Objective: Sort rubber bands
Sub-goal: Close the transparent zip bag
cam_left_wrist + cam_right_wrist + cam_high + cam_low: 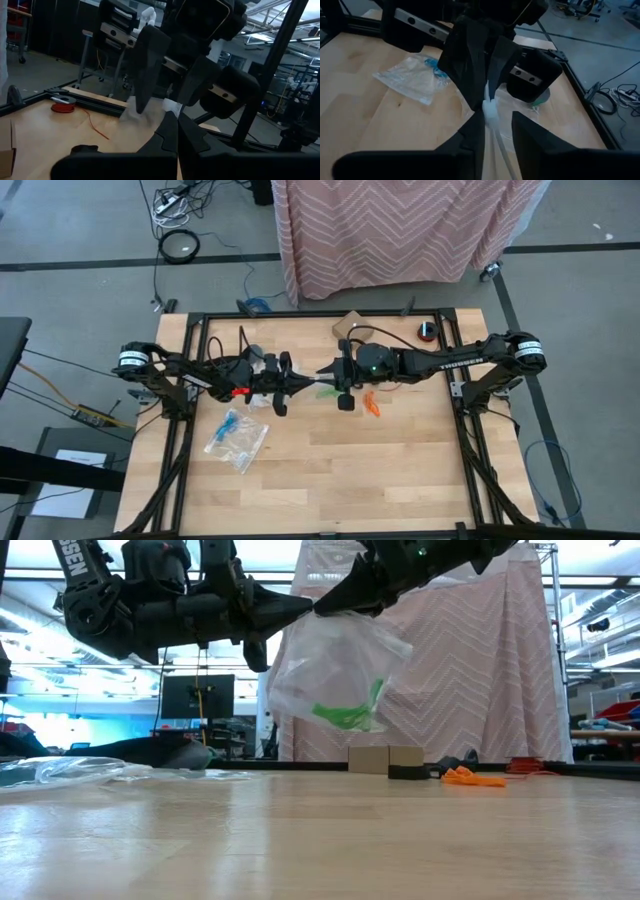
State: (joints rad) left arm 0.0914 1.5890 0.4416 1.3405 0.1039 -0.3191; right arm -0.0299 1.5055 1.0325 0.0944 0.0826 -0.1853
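Left gripper: I see my left gripper held above mid-table, its fingers pressed together on the rim of a clear bag; in the left wrist view the two fingertips meet on a bit of the white plastic.
Right gripper: my right gripper faces the left one tip to tip. In the right wrist view its fingers stand a little apart, with the bag's rim running between them and lying against one finger. I cannot tell whether it grips the rim or is only at it.
Held bag: it hangs in the air below both grippers, clear of the table, crumpled and see-through.
Green rubber bands: a small bunch sits low inside the hanging bag; from above I see it as a green patch just under the two gripper tips.
Orange rubber bands: a loose heap lies on the wood near the right gripper, on the right arm's side; the low view shows it flat on the table.
Blue rubber bands: they sit inside a second clear bag lying flat on the table on the left arm's side, the blue near its upper end.
Other: a small cardboard box stands near the table's far edge.
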